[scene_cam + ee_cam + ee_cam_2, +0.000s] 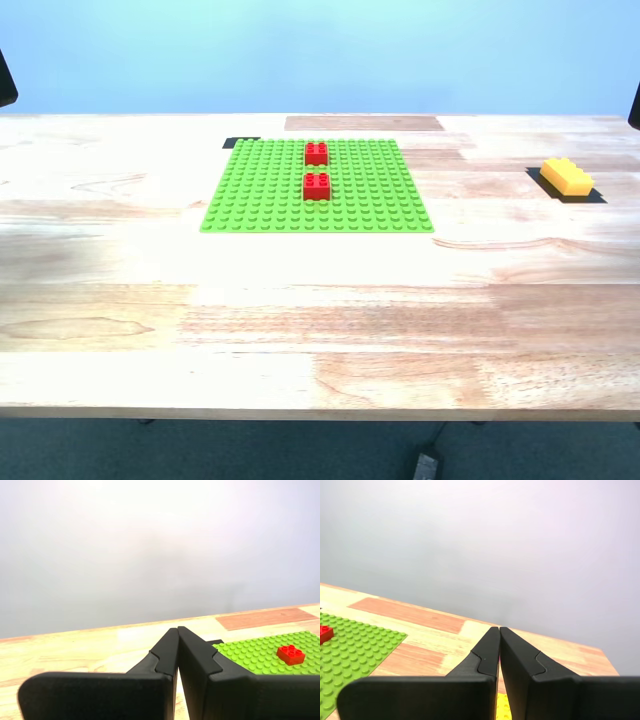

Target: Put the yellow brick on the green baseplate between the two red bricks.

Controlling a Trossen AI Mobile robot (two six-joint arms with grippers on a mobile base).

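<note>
**Yellow brick untouched, both hands pressed together**

Nothing is gripped at this moment. My first hand [177, 630] has its two black fingers pressed tip to tip with nothing between them, and its camera looks over the desk [300, 330] toward the green baseplate [260, 190]. My second hand [499, 629] is pressed together the same way, also empty, and a sliver of yellow shows just beneath its fingers.

The yellow brick [566, 176] lies on a black patch on the desk at the exterior view's right, toward the far side, well apart from the baseplate and turned at a slant to the desk edge. The two red bricks [316, 153] stand one behind the other near the plate's far middle, with a short row of free studs between them. That gap is where the brick belongs.

I judge the brick to be light, rigid and smooth-sided hard plastic, so it will not deform, but it could slip or twist if pinched off centre. I would take it across its two long faces near the middle, fingers low on the walls and clear of the studs on top, after spreading the second hand and turning it to match the slant. Seating will need a straight downward press with studs aligned. Whether the gap truly fits its width I cannot tell from here.
</note>
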